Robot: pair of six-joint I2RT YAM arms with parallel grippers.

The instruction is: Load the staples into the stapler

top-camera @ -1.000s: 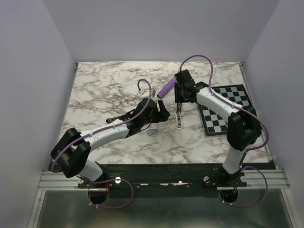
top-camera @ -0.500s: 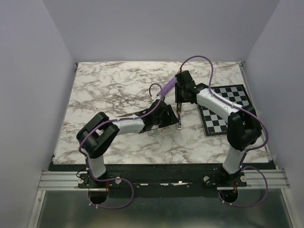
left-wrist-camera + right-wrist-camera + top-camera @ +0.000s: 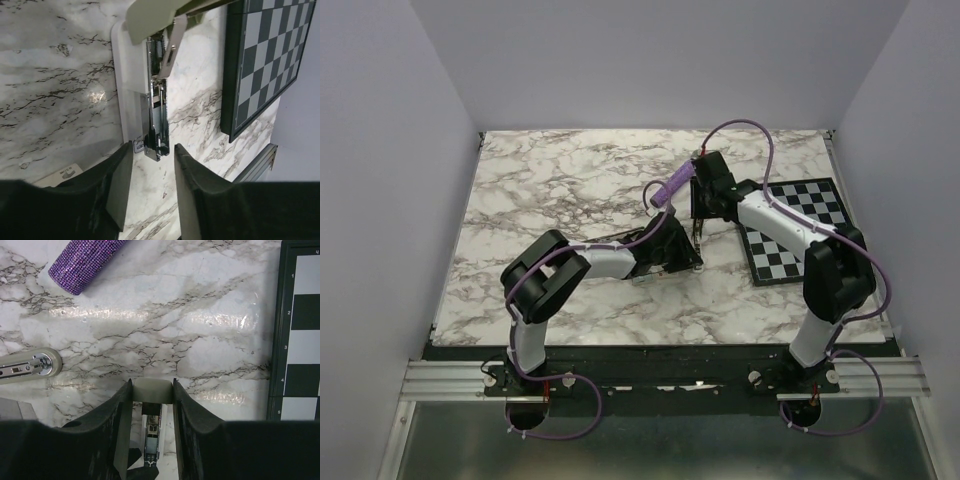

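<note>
Stapler, middle of marble table: slim beige plastic shell, dark metal rail. My right tool clamps the lid end, propping it up so the rail lies bare for loading. My left tool, half closed, straddles the rail's near end; whether it grips I cannot tell. Cream staples box, lower left of the left wrist view.

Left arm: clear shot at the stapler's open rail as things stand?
Likely yes. The rail lies bare just ahead of the left gripper, nothing between; the right gripper holds the stapler's lid up.
</note>
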